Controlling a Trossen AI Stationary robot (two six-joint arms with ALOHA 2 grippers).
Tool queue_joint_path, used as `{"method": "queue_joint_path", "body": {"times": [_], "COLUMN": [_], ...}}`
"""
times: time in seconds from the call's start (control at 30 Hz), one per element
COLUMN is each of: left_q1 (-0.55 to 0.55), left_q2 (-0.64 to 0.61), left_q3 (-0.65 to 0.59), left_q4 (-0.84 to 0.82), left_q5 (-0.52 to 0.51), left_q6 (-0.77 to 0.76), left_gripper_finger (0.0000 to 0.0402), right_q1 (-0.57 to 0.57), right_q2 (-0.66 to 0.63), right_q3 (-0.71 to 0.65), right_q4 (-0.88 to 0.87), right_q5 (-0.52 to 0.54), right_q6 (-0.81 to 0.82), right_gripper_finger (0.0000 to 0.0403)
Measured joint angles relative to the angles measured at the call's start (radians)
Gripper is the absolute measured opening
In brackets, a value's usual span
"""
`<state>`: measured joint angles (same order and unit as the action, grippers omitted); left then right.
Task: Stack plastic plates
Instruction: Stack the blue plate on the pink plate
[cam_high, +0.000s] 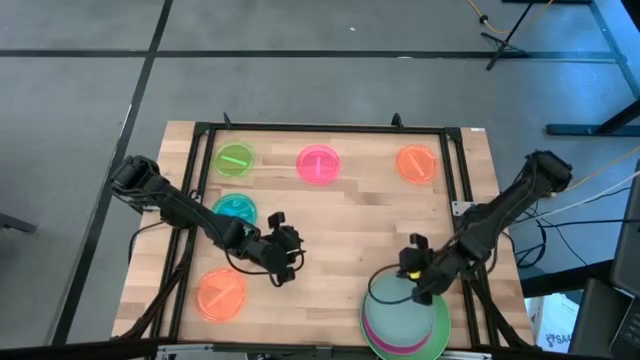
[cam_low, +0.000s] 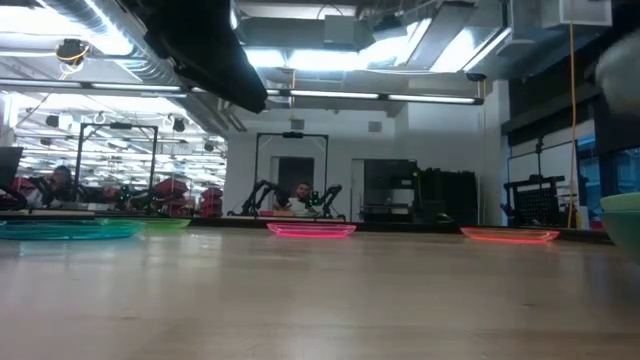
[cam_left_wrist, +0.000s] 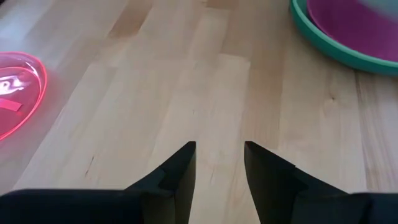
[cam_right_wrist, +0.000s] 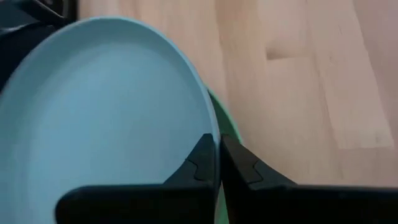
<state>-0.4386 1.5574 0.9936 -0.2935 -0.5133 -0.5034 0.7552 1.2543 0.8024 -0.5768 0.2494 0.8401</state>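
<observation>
A grey-teal medium plate (cam_high: 404, 303) sits over a magenta plate (cam_high: 405, 337) and a large green plate (cam_high: 405, 352) at the table's near right. My right gripper (cam_high: 413, 272) is shut on it. Small plates lie flat on the table: lime (cam_high: 235, 158), pink (cam_high: 318, 163) and orange (cam_high: 417, 163) along the far side, teal (cam_high: 235, 208) and a second orange (cam_high: 221, 293) on the left. My left gripper (cam_high: 285, 256) is open over bare wood between the teal plate and the stack, touching nothing. My right gripper (cam_right_wrist: 216, 142) pinches the grey-teal plate's rim (cam_right_wrist: 210, 127) between its two fingers, at the plate's far edge. The fingers come slanting down from the far right. The plate lies over the green plate's rim (cam_right_wrist: 229, 127); whether it rests on the stack or is lifted clear, I cannot tell.
Bare wood fills the table's middle and the near centre between the arms. A black frame (cam_high: 330, 128) runs along the table's far and side edges. In the left wrist view the pink plate (cam_left_wrist: 15, 93) and the stack (cam_left_wrist: 348, 37) lie ahead of the fingers.
</observation>
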Motion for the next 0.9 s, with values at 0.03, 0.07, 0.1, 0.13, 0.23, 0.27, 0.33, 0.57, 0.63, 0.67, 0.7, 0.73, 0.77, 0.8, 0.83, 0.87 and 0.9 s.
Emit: {"method": "queue_joint_path", "body": {"times": [0.03,0.07,0.1,0.13,0.23,0.27,0.33,0.57,0.63,0.67,0.7,0.73,0.77,0.8,0.83,0.87,0.9], "left_q1": [0.0,-0.001,-0.001,-0.001,0.0,0.0,0.0,0.0,0.0,0.0,0.0,0.0,0.0,0.0,0.0,0.0,0.002], "left_q2": [0.0,0.0,0.0,0.0,0.0,0.0,0.0,0.0,0.0,0.0,0.0,0.0,0.001,0.003,0.005,0.005,0.007], "left_q3": [0.0,0.0,0.0,0.0,0.0,0.0,0.0,0.0,0.0,0.0,0.0,0.0,0.0,0.0,0.0,-0.001,-0.001], "left_q4": [0.001,0.001,0.002,0.002,0.002,0.002,0.002,0.002,0.002,0.003,0.003,0.003,0.004,0.005,0.004,0.005,0.006], "left_q5": [0.0,0.0,0.001,0.0,0.0,-0.001,-0.001,-0.016,-0.027,-0.028,-0.028,-0.028,-0.028,-0.028,-0.028,-0.028,-0.028], "left_q6": [-0.002,-0.008,-0.01,-0.01,-0.01,-0.01,-0.01,-0.01,-0.01,-0.01,-0.009,-0.009,-0.009,-0.009,-0.009,-0.01,-0.01], "left_gripper_finger": [0.0129,0.0129,0.0129,0.0129,0.0129,0.0129,0.0129,0.0129,0.0129,0.0129,0.0129,0.0129,0.0129,0.0129,0.0129,0.0129,0.0129], "right_q1": [0.006,0.01,0.013,0.013,0.012,0.011,0.011,0.011,0.01,0.01,0.01,0.01,0.01,0.01,0.01,0.01,0.01], "right_q2": [0.007,0.014,0.021,0.03,0.053,0.059,0.066,0.078,0.078,0.078,0.078,0.078,0.078,0.078,0.078,0.078,0.078], "right_q3": [-0.018,-0.036,-0.052,-0.063,-0.085,-0.092,-0.106,-0.13,-0.13,-0.13,-0.13,-0.13,-0.13,-0.13,-0.13,-0.13,-0.13], "right_q4": [0.031,0.065,0.097,0.115,0.123,0.122,0.12,0.114,0.116,0.116,0.117,0.117,0.116,0.113,0.107,0.102,0.095], "right_q5": [0.007,0.008,0.006,0.002,-0.011,-0.026,-0.048,-0.097,-0.114,-0.125,-0.135,-0.141,-0.146,-0.148,-0.151,-0.159,-0.17], "right_q6": [0.013,0.018,0.019,0.02,0.02,0.02,0.02,0.05,0.05,0.05,0.053,0.057,0.067,0.077,0.085,0.094,0.096], "right_gripper_finger": [0.0002,0.0002,0.0002,0.0002,0.0002,0.0003,0.0003,0.0003,0.0003,0.0004,0.0007,0.0012,0.0021,0.0032,0.0045,0.0061,0.0078]}}
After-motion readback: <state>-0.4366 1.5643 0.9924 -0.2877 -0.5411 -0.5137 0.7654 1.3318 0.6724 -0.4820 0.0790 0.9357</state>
